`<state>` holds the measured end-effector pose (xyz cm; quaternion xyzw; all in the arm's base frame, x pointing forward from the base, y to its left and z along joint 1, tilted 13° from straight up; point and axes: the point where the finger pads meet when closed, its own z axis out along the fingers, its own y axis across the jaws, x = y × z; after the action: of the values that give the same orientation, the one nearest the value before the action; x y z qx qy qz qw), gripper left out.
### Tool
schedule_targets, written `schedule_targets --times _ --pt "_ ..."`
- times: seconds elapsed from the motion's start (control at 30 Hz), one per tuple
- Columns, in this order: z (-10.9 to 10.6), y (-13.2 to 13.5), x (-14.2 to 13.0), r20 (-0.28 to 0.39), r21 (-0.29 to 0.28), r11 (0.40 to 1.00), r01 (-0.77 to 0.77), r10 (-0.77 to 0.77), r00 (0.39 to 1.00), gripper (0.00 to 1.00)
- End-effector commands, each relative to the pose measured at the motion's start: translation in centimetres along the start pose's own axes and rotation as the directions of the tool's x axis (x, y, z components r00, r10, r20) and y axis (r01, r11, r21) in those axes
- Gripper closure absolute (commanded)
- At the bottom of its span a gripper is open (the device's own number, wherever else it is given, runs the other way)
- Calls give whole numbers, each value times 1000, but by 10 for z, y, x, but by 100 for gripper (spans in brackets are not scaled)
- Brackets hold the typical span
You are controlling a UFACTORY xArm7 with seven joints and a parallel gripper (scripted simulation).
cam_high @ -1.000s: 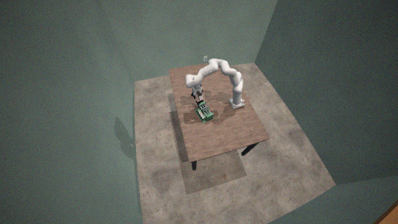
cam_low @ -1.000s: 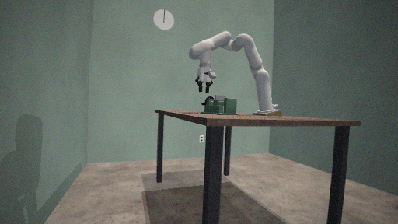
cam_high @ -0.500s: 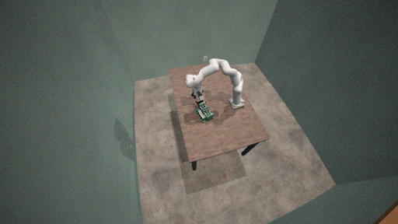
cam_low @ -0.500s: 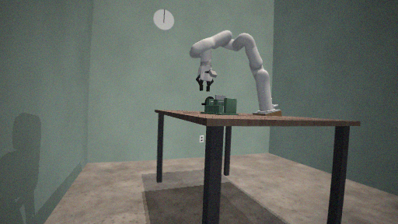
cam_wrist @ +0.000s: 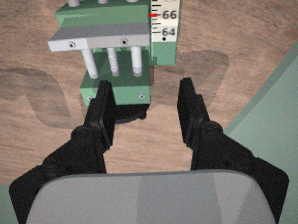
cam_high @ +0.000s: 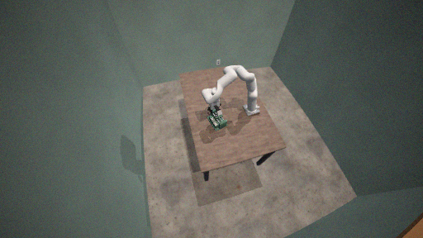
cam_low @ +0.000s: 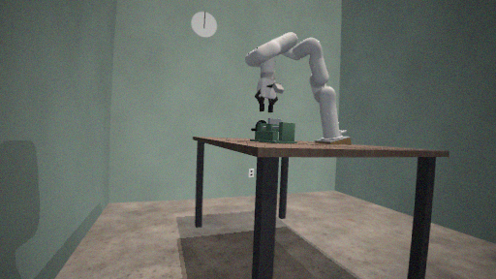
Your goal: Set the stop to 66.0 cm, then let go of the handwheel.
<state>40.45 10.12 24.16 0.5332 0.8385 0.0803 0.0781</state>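
Observation:
A green stop fixture with steel rods and a lead screw sits on the wooden table; it also shows in the top view and the exterior view. The black handwheel sticks out at the fixture's near end; in the wrist view it is partly hidden behind the left finger. My gripper is open and empty, well above the fixture.
The arm's base stands on the table to the right of the fixture in the top view. The table edge runs close to the fixture on its left side. Green walls surround the room.

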Motion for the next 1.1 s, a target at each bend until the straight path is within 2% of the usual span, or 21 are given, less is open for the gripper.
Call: schedule_targets --times 0.0,0.03,0.1,0.33,0.5,0.6,1.07 --pt "-1 7 42 11 1 1000 -6 6 1000 43" --pt "0 9 55 11 1 1000 -6 6 1000 43" --pt "0 9 55 11 1 1000 -6 6 1000 43" --pt "0 17 129 11 1 1000 -6 6 1000 43" --pt "1 21 161 11 1 1000 -6 6 1000 43" --pt "1 22 170 11 1 1000 -6 6 1000 43" --pt "1 22 172 11 1 1000 -6 6 1000 43"
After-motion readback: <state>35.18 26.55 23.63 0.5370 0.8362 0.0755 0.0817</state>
